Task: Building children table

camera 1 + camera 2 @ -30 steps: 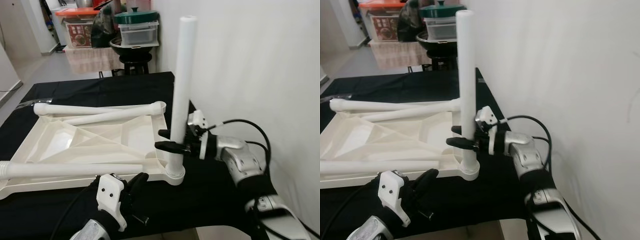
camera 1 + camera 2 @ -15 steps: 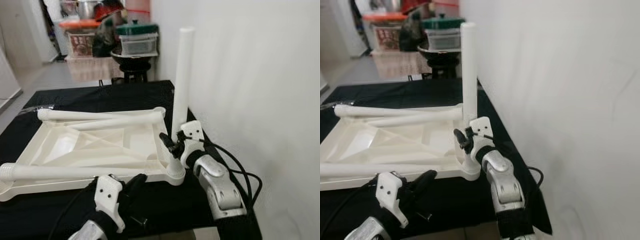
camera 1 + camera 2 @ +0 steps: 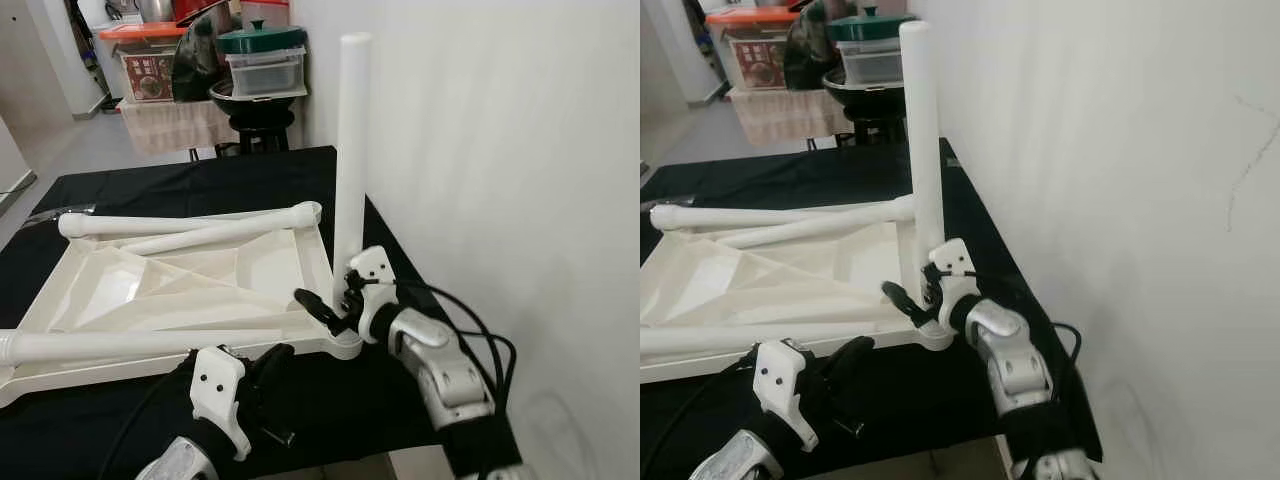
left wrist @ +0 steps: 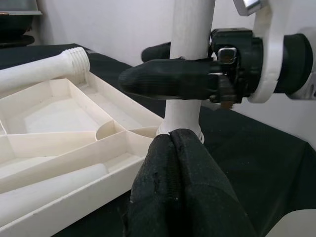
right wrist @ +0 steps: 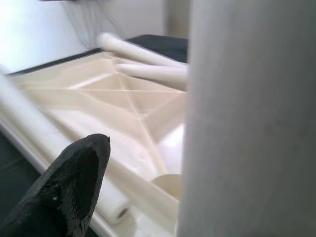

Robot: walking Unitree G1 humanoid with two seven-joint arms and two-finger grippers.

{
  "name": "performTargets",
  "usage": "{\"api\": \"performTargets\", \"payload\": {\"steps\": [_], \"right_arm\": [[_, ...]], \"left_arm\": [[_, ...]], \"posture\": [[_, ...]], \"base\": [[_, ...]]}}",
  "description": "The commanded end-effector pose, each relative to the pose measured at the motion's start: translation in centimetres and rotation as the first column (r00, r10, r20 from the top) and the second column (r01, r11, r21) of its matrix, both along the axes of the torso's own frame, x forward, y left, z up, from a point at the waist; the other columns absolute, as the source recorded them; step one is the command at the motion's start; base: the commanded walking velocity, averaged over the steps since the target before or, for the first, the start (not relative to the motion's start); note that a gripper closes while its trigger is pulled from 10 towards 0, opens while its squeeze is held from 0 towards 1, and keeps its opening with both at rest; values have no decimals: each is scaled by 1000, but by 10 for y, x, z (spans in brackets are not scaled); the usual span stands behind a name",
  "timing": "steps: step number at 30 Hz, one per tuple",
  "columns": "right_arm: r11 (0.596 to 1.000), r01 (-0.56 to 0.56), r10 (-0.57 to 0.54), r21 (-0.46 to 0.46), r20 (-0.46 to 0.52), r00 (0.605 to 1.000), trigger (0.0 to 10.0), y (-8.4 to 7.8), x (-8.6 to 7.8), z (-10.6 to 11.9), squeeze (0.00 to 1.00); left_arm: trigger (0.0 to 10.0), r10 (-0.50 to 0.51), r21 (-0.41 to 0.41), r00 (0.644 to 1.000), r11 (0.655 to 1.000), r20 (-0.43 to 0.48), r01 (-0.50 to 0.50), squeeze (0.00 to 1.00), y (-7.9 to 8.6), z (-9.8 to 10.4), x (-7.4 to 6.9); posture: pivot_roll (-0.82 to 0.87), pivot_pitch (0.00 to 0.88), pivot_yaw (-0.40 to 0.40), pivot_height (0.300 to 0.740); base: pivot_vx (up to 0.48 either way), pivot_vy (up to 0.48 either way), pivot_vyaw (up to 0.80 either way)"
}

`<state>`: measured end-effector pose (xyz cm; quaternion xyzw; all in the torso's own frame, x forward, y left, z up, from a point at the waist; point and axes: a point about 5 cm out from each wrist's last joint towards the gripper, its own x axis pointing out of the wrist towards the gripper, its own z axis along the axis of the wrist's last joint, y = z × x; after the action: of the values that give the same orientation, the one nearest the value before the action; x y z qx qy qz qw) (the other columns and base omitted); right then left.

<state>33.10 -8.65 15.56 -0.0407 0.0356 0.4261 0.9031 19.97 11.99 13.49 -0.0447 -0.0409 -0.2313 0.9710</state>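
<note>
The right end effector (image 3: 335, 305) is open at the upright table leg (image 3: 350, 170) beside the tabletop (image 3: 180, 285) on a black-covered bench (image 3: 200, 180).

A plain white wall (image 3: 500, 150) runs along the right side, with a thin crack (image 3: 1245, 140) showing on it. The bench (image 3: 200, 185) is covered in black cloth. Beyond its far edge stand a dark stool (image 3: 255, 125) bearing a clear container with a green lid (image 3: 262, 40), and a bin with an orange lid (image 3: 140, 32). The floor (image 3: 60, 155) is pale grey.
</note>
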Motion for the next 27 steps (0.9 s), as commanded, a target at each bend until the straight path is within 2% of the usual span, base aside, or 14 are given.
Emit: {"api": "performTargets", "payload": {"steps": [1,3,6,8,11,12,13,22,27], "right_arm": [[990,-143,143,-6,11,990,10000,1,4,8,0],[972,-234,234,-20,15,972,10000,-7,8,17,0],[965,-263,263,-19,11,965,10000,-10,10,21,0],[938,-347,347,-18,-9,938,10000,-23,18,30,0],[927,-376,375,-12,-29,926,10000,-27,21,31,0],[921,-390,389,-5,-49,920,5686,-30,22,30,0],[916,-401,400,0,-66,914,0,-32,23,29,0],[916,-402,401,12,-105,910,0,-42,23,19,0],[913,-408,407,14,-93,909,0,-46,7,7,0]], "left_arm": [[10000,3,6,1000,1000,-24,-3,0,0,-5,1],[10000,7,5,1000,1000,-23,-7,0,0,-5,1],[10000,8,5,1000,1000,-22,-8,0,0,-5,1],[10000,12,5,1000,1000,-20,-11,0,-1,-4,2],[10000,12,5,1000,1000,-20,-12,0,-1,-4,2],[10000,12,4,1000,1000,-20,-11,0,-1,-4,2],[10000,10,4,1000,1000,-21,-10,0,-2,-4,2],[10000,11,2,1000,1000,-20,-11,0,-3,-3,1],[10000,7,-1,1000,1000,-19,-7,0,-4,-2,1]], "posture": [[54,0,-17,740],[54,0,-19,740],[54,0,-19,740],[57,0,-22,740],[57,0,-22,740],[57,0,-22,740],[58,0,-24,740],[52,0,-25,740],[46,0,-26,740]], "base": [[0,0,0],[0,0,0],[0,0,0],[0,0,0],[0,0,0],[0,0,0],[0,0,0],[0,0,0],[0,0,0]]}}
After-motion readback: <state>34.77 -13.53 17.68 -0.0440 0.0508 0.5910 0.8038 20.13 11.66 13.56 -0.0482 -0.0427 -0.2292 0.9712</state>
